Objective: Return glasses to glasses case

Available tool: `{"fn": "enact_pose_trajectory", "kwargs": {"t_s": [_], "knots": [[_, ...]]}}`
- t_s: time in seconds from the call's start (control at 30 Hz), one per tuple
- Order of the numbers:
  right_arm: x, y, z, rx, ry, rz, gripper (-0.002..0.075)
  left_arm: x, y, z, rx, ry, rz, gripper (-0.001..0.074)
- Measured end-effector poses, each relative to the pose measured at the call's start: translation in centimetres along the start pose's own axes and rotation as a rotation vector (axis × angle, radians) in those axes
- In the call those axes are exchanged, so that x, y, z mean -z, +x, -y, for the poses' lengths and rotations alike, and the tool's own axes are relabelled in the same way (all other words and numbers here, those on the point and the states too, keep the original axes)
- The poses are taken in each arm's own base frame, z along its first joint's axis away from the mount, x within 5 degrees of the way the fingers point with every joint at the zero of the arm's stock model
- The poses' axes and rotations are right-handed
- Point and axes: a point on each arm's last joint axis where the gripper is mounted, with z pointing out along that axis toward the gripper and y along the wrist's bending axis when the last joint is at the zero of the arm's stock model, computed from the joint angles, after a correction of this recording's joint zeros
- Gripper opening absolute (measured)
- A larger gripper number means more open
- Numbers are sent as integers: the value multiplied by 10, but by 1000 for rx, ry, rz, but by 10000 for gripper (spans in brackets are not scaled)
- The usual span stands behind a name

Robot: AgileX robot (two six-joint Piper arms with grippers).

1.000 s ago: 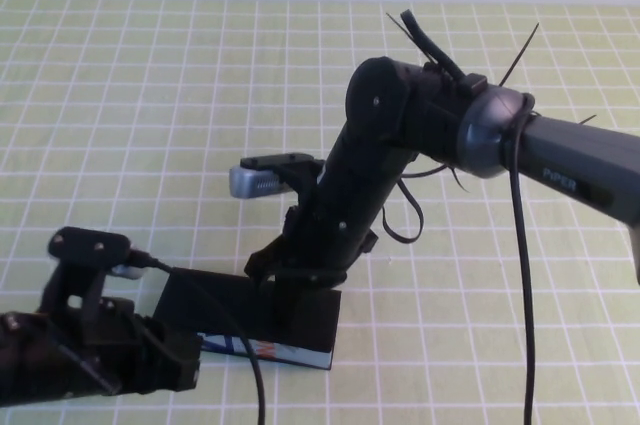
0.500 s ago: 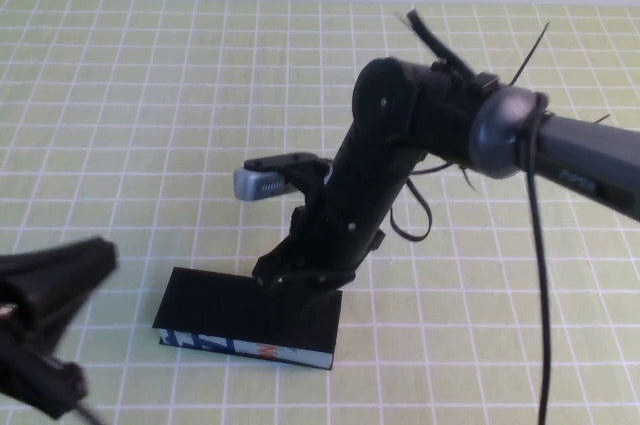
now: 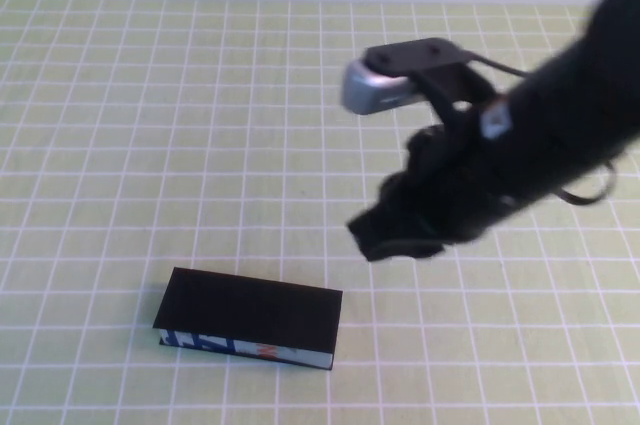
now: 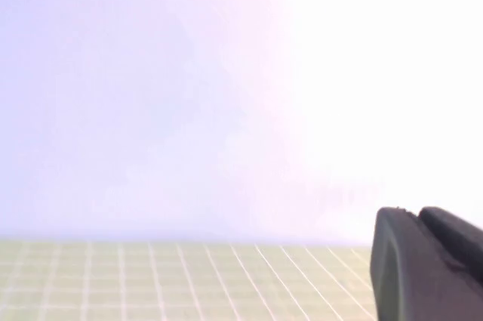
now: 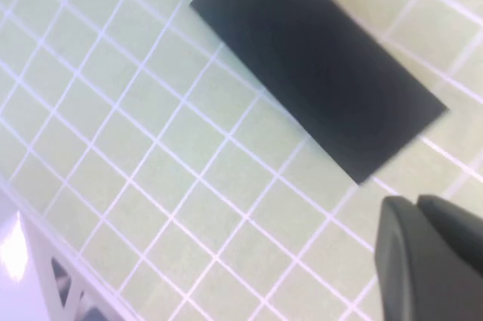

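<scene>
The glasses case (image 3: 248,318) lies shut on the green checked tablecloth (image 3: 120,145), near the front edge of the table, its flat black lid down and the blue, white and orange print showing along its front edge. With the lid closed I can't see inside it, and the glasses themselves are not visible anywhere on the cloth. The right wrist view looks down on the same closed lid (image 5: 317,64) with nothing resting on it.

Around the case there is bare cloth on every side, so nothing crowds it.

The right gripper (image 3: 400,230) hangs in the air above and behind the case, off toward the right side, clear of the lid and not touching it. The arm comes in from the right edge at a slant, blurred, with its silver wrist camera (image 3: 375,85) sticking up behind the claw. This claw is clenched; only a dark mass shows, and nothing can be seen hanging from it.

The left gripper (image 4: 426,264) is out of the overhead view. Its own camera shows just a dark finger at the corner, pointed across the cloth toward the white wall (image 4: 189,94); the gripper is clenched.
</scene>
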Motion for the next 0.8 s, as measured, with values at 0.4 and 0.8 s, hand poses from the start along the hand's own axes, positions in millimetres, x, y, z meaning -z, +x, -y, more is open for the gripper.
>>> {"fn": "enact_pose_trajectory", "kwargs": {"t_s": [0.4,0.8], "knots": [[58,116,2,2,54,259,-11,5,51,3,1,72,-174,-4],[59,194,20,10,65,628,-11,7,58,7,-38,130,-228,-4]]}}
